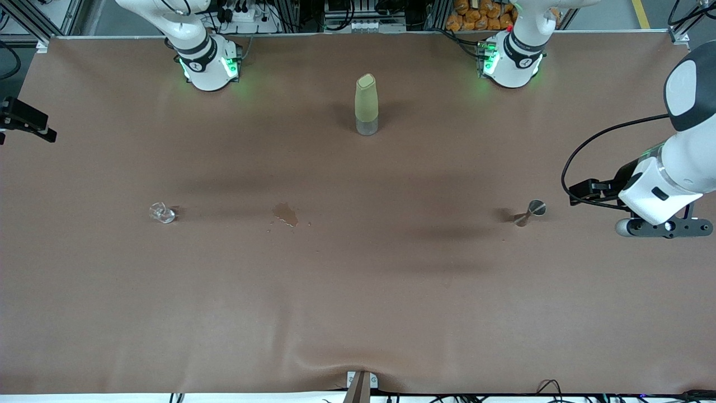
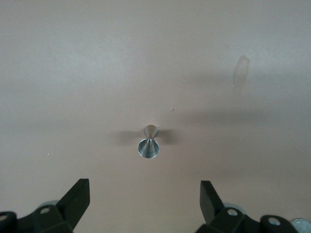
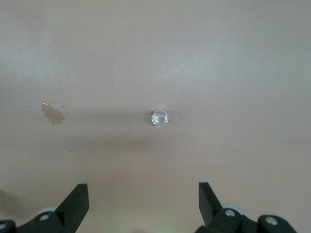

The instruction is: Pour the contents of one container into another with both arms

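Pouring had not begun. Both grippers hung open and empty: the left gripper (image 2: 145,196) over the jigger (image 1: 531,212), the right gripper (image 3: 143,196) over the glass cup (image 1: 162,212). Both things stood well apart on the counter (image 1: 358,313), not yet picked up.

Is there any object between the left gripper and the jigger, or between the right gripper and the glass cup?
Nothing visible does. The open left gripper faces the jigger across bare table. The open right gripper faces the glass cup likewise. The spill lies beside the cup, off that path.
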`<state>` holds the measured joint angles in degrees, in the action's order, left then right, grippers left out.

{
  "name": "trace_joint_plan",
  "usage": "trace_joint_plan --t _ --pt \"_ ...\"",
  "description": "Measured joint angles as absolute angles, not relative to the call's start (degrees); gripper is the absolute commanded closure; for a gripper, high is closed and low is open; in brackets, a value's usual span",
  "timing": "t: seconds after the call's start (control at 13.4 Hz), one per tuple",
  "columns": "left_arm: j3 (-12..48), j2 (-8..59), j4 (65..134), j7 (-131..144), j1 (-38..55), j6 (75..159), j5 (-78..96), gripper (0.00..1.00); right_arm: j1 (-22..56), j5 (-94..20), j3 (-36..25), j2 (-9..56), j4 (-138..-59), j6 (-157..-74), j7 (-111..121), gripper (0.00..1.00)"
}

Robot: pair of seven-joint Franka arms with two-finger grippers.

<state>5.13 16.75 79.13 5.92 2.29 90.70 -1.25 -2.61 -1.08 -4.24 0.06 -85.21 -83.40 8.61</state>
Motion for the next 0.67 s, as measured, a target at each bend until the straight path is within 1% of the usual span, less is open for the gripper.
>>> trace_joint_plan --t 0.67 --pt "5.1 16.7 79.3 5.9 2.3 90.7 -1.3 0.0 -2.6 -1.1 -4.1 -0.3 -85.2 -83.4 9.1 0.0"
